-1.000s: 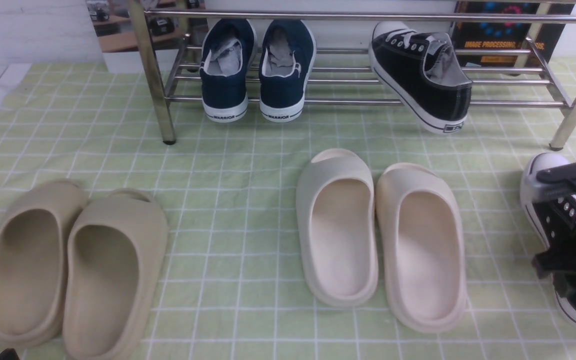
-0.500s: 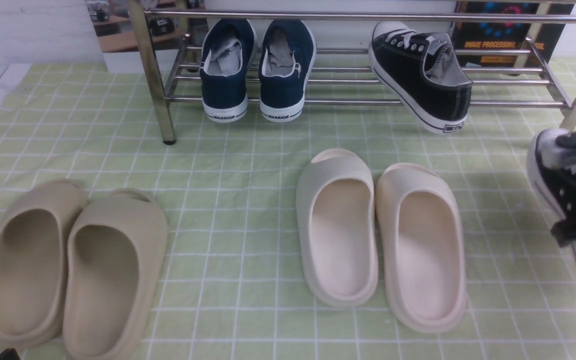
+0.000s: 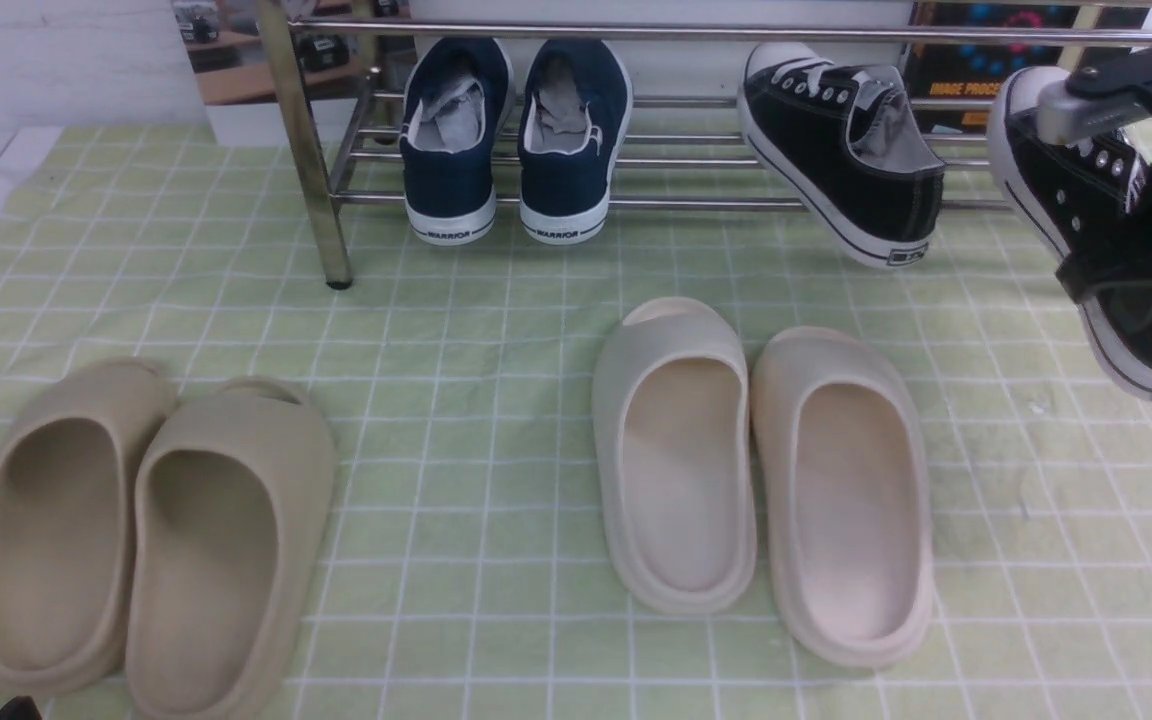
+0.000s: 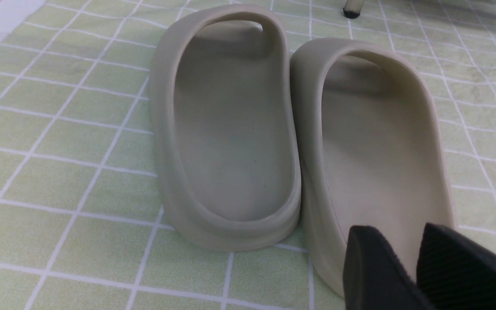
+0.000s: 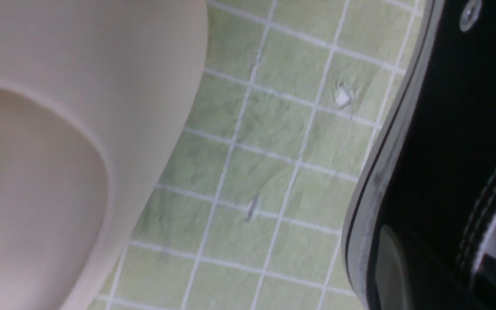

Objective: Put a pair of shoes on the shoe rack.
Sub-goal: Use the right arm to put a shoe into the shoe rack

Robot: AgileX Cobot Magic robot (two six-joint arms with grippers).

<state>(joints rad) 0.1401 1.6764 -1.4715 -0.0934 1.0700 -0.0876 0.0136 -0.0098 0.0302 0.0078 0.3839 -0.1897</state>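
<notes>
Sneaker number two [image 3: 1046,190], black canvas with a white toe cap, hangs pinched in your right end effector [image 3: 1148,178], clear of the tabletop [image 3: 496,330], toe toward the shoe rack [image 3: 656,203] just ahead of it. Its mate [image 3: 841,150] sits on the rack off to that end effector's left, heel overhanging the front tube. Your left end effector [image 4: 405,247] stands slightly spread, gripping nothing, near the heel of a beige slide [image 4: 377,142].

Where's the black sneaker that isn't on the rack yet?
Front view, far right: the right claw holds the black sneaker up off the cloth, by the right end of the rack, just right of its mate lying there.
</notes>
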